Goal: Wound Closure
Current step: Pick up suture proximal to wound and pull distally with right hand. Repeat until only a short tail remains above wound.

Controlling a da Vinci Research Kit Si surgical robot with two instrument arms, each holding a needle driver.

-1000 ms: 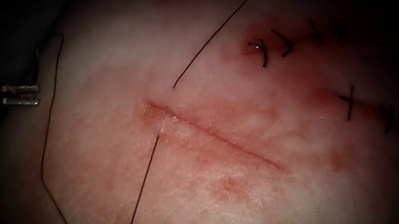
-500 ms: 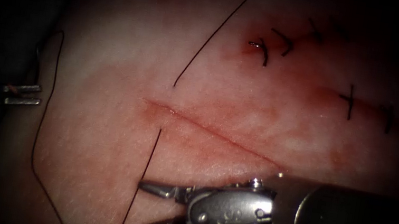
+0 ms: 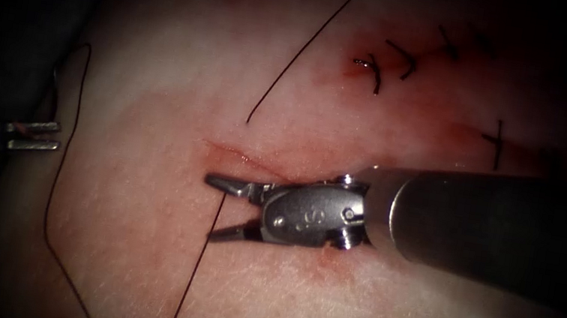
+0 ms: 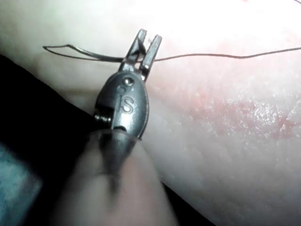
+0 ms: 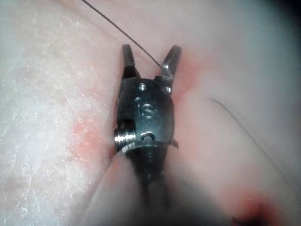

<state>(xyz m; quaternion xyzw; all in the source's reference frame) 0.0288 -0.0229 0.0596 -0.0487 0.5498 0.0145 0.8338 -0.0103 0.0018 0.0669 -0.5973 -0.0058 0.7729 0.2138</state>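
Darkness ringed the endoscope view, deepest toward nine o'clock, where a dark surface (image 3: 8, 24) lay. Light fell brightest near the middle, fading outward everywhere.

pale pink tissue (image 3: 164, 49) with red fluid (image 3: 358, 72) blotches, dark thread (image 3: 300, 55), shiny silver-grey right tool (image 3: 224, 207)

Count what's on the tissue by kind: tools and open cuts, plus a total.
Tools: 2, the left tool open at the thread, the right tool open and empty
Open cut: 1
Total: 3
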